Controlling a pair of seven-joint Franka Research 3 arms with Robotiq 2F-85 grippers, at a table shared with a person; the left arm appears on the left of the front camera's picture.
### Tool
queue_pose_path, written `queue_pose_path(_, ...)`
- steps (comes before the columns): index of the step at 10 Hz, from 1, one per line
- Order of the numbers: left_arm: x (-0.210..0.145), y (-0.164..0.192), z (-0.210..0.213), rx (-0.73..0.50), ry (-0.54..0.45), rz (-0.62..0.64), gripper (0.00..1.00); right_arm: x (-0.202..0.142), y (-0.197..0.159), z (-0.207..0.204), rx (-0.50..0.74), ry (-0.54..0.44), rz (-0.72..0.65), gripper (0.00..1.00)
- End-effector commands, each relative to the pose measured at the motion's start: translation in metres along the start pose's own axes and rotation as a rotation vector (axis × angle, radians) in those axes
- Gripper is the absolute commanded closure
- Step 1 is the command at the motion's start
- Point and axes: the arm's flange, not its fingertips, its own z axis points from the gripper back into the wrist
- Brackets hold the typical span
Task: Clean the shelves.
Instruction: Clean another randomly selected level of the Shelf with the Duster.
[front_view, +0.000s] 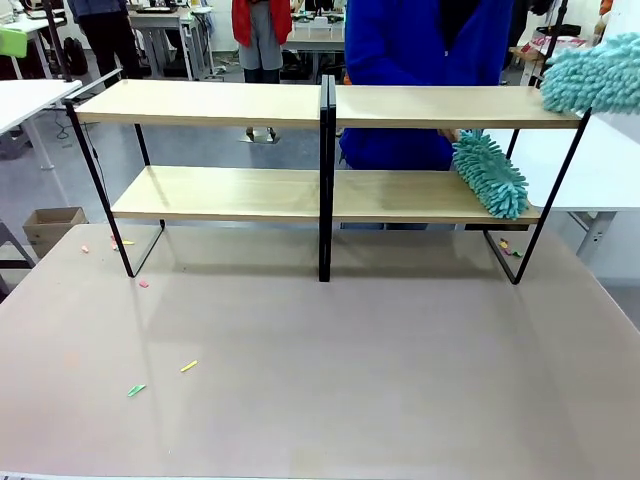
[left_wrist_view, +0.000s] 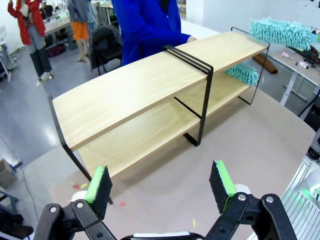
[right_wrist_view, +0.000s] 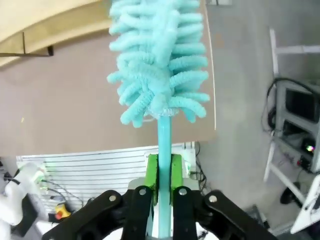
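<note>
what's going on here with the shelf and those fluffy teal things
The shelves are being dusted from two sides. The right end effector is shut on the handle of a teal duster, whose head is up at the right end of the top board. A person in blue behind the rack has a second teal duster on the lower board's right end. The left end effector hangs open and empty over the table.

shelves (front_view: 220, 105) stand on the table (front_view: 320, 380); a person in blue holds one duster (front_view: 490, 175) on the lower board's right end.
</note>
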Motion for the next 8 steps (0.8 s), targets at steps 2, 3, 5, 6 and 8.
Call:
queue_pose_path(2,0.000,0.002,0.001,-0.010,-0.004,-0.008,0.00,-0.006,-0.002,0.000,0.109,-0.111,0.158,0.88)
queue_pose_path(3,0.000,0.002,0.001,-0.010,-0.004,-0.008,0.00,-0.007,-0.007,0.002,0.178,-0.089,0.182,0.88)
queue_pose_path(5,0.000,0.002,0.001,-0.010,-0.004,-0.008,0.00,-0.017,-0.031,0.016,0.440,0.017,0.269,0.88)
queue_pose_path(6,0.000,0.002,0.001,-0.010,-0.004,-0.008,0.00,-0.026,-0.045,0.028,0.595,0.039,0.327,0.88)
queue_pose_path(8,0.000,0.002,0.001,-0.010,-0.004,-0.008,0.00,-0.056,-0.068,0.044,0.873,0.111,0.487,0.88)
